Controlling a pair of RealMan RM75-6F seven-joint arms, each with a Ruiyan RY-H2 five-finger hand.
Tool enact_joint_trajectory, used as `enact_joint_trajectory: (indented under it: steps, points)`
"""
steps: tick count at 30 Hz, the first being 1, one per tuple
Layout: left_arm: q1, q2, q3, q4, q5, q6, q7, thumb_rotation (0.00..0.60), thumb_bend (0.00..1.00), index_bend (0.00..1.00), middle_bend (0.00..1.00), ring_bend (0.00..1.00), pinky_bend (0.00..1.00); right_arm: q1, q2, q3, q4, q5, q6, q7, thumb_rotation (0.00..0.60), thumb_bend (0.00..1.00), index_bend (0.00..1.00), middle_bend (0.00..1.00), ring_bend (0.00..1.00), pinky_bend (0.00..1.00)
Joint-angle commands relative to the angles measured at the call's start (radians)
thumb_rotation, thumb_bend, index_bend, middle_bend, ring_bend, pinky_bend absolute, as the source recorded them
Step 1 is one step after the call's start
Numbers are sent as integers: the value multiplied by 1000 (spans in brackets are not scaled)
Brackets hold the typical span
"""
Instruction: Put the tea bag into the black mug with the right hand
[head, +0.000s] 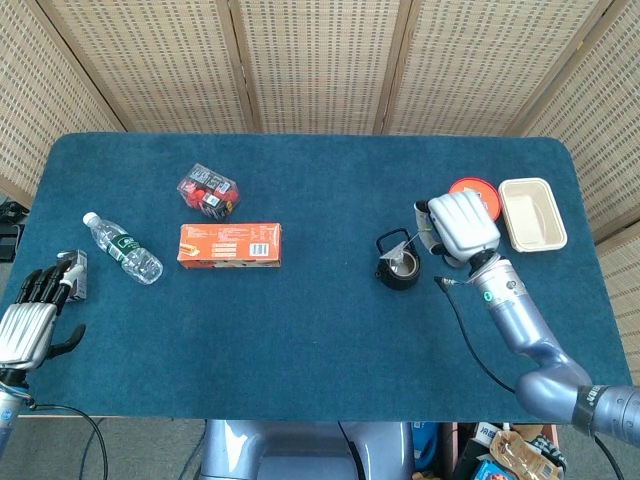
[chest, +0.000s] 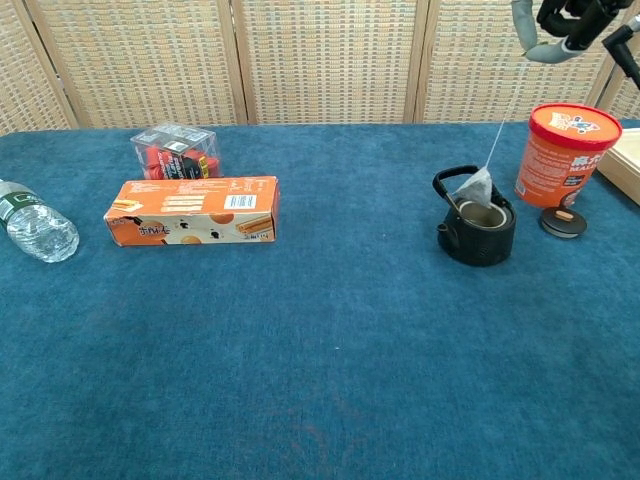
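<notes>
- Right hand (head: 462, 224) is raised above the tabletop (head: 320, 330), fingers (chest: 548, 50) curled in and pinching the top end of the tea bag string; in the chest view only the fingertips show at the top edge.
- The string runs from those fingers down and toward the robot's left, slanted, not plumb.
- Tea bag (chest: 476, 187) hangs at the string's lower end, right at the rim of the black mug (chest: 479, 230), over the handle-side edge of the opening; it looks partly above the mouth, not yet inside. Can't tell if it touches the rim.
- Key relation: the bag and the mug lie to the left of and below the pinching fingers, so the hand sits off to the right of the mug mouth, not straight above it.
- Judgement: the next move likely needs the hand brought left over the opening so the string hangs vertical, then lowered; with the slant, the bag could catch on the rim or handle or swing outside.
- Mug stands upright, handle loop toward the back-left in the chest view.
- Just right of the mug: red-lidded orange canister (chest: 560, 153) and a small dark round disc (chest: 563, 221) on the cloth; the hand is roughly above the canister in the head view.
- Left hand (head: 33, 315) is far off at the near-left tabletop edge, fingers loosely extended, holding nothing, well apart from the mug. The right hand is clearly the nearer one.
</notes>
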Motion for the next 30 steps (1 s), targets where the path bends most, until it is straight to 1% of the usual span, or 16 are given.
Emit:
enact_joint_trajectory:
  steps: [1, 8, 20, 26, 30]
  points:
    - [0, 1, 0, 0, -1, 1, 0, 600, 378, 0, 0, 0, 0, 5, -4, -4, 10, 8, -5, 6, 600, 581, 658, 901, 960, 996]
    - [1, -1, 1, 1, -3, -2, 2, 600, 377, 0, 0, 0, 0, 19, -27, -24, 55, 26, -27, 17, 600, 581, 658, 901, 960, 995]
    - [0, -5, 4, 9, -9, -12, -3, 600, 377, 0, 0, 0, 0, 30, -51, -37, 95, 43, -40, 31, 600, 580, 658, 901, 960, 996]
    - [-1, -6, 4, 14, -11, -16, -8, 600, 377, 0, 0, 0, 0, 32, -76, -62, 117, 50, -49, 27, 600, 580, 658, 901, 960, 996]
    - [-1, -6, 3, 17, -12, -17, -11, 600, 377, 0, 0, 0, 0, 28, -96, -83, 126, 34, -38, 13, 600, 581, 659, 901, 960, 995]
